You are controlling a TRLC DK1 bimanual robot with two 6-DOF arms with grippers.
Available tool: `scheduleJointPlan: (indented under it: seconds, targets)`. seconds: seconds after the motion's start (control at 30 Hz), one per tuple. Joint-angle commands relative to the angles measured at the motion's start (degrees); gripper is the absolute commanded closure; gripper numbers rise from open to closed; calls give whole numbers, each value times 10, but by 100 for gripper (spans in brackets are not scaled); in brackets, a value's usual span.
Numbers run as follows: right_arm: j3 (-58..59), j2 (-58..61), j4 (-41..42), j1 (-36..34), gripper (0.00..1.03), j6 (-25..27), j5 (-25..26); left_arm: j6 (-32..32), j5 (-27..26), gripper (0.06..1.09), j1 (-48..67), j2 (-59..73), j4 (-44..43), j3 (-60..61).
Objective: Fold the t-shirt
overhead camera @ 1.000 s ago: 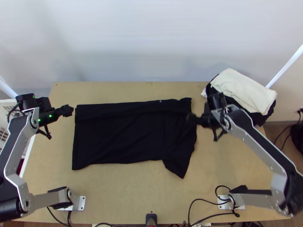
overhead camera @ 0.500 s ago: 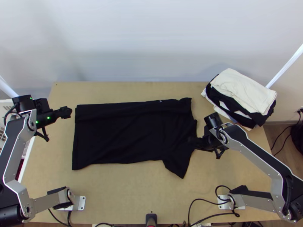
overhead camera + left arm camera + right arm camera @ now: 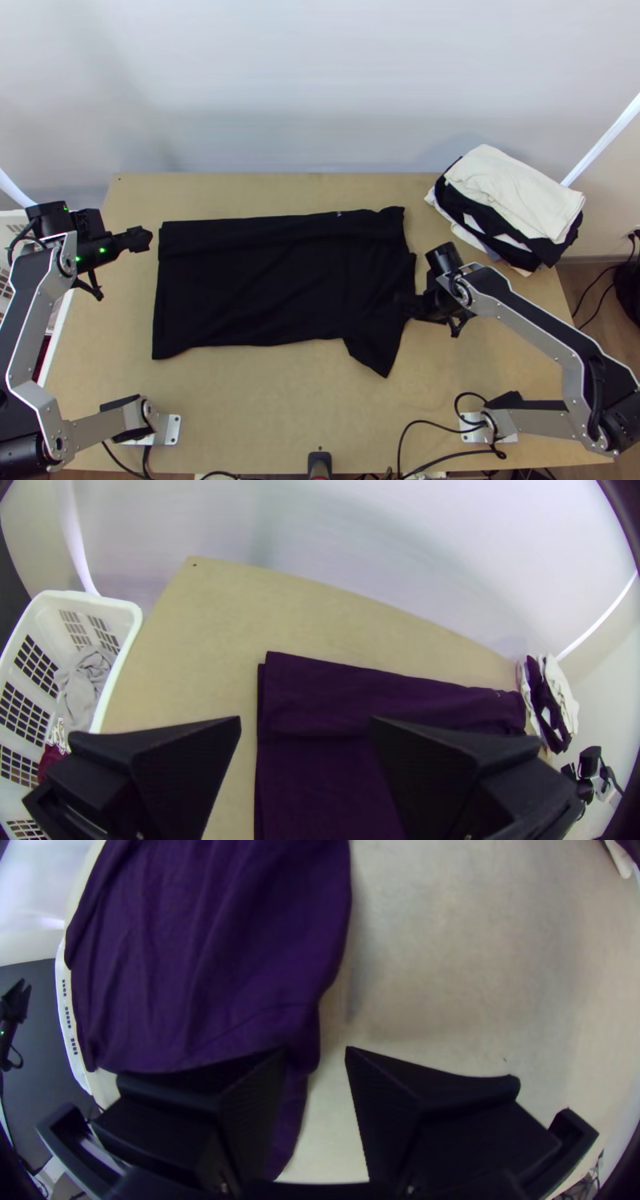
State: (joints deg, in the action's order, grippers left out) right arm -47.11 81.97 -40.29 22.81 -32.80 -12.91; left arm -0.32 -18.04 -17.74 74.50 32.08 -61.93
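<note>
The black t-shirt [image 3: 256,280] lies on the table with its far long side folded over in a strip and one sleeve [image 3: 376,348] pointing toward the near edge. My left gripper [image 3: 144,238] is off the shirt's left end; in the left wrist view the left gripper [image 3: 307,727] stands open, apart from the cloth. My right gripper [image 3: 406,304] is at the shirt's right edge above the sleeve. The right wrist view has the right gripper [image 3: 317,1057] open, one finger over the purple-looking shirt [image 3: 200,967] and the other over bare table.
A stack of folded clothes, white on top [image 3: 512,192], sits at the table's far right corner. A white basket [image 3: 120,607] with grey and dark red cloth stands beside the table's left edge. Cables [image 3: 416,424] lie near the front edge.
My right gripper has come down the picture from beside the clothes stack to the shirt's right edge near the sleeve. The left arm has shifted slightly left. The shirt looks unchanged.
</note>
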Motion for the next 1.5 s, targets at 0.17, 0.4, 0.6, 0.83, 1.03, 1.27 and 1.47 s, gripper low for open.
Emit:
scheduleJointPlan:
  seconds: [0.17,0.4,0.6,0.83,1.03,1.27,1.47]
  targets:
    - [20,24,21,31,60,-10,-4,85,-5,15,-3,-8,44,13]
    - [25,19,49,58,100,-10,-3,343,-4,15,-19,-12,218,22]
    - [26,18,51,57,100,-10,-2,533,58,20,-38,2,364,34]
    - [22,16,51,56,100,-8,-2,572,160,25,9,-11,323,141]
    - [22,14,52,52,100,-5,-2,565,161,37,53,-33,302,191]
    - [25,12,52,50,100,-4,-2,554,170,45,76,-39,293,209]
    - [26,12,55,50,100,-3,-1,560,142,104,73,-48,246,207]
